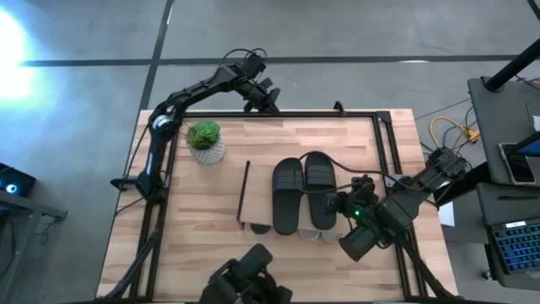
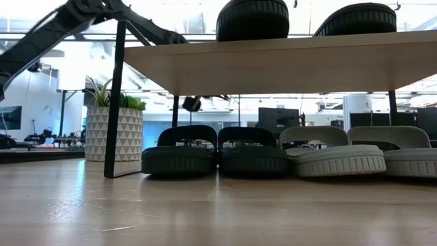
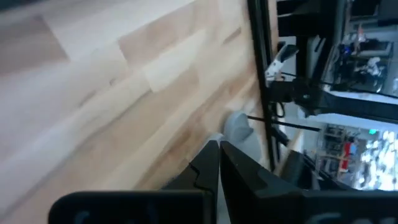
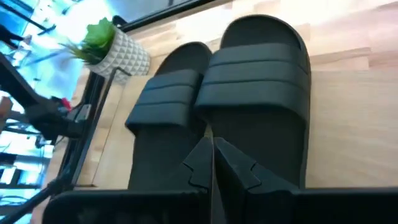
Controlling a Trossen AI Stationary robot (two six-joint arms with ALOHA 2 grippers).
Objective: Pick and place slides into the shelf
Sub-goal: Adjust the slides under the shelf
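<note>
The shelf (image 2: 287, 65) stands mid-table. Two black slides (image 1: 287, 192) (image 1: 320, 187) lie side by side on its plank top, and both show in the right wrist view (image 4: 165, 106) (image 4: 258, 74). Under the plank, on the table, stand two more black slides (image 2: 179, 154) (image 2: 252, 154) and two light grey slides (image 2: 334, 156) (image 2: 406, 154). My right gripper (image 1: 340, 203) is shut and empty, at the near end of the right black slide (image 4: 212, 144). My left gripper (image 1: 268, 100) is shut and empty above the table's far edge (image 3: 218, 149). My right gripper's shut fingertips (image 4: 205, 155) stand over the heel end (image 4: 261, 143) of the right black slide on the shelf top. I cannot tell whether they touch it.
A small potted plant (image 1: 205, 141) in a white patterned pot stands at the far left of the table, left of the shelf. Black rails (image 1: 384, 135) run along the table's edges. A desk with a laptop (image 1: 515, 245) stands beyond the right edge.
</note>
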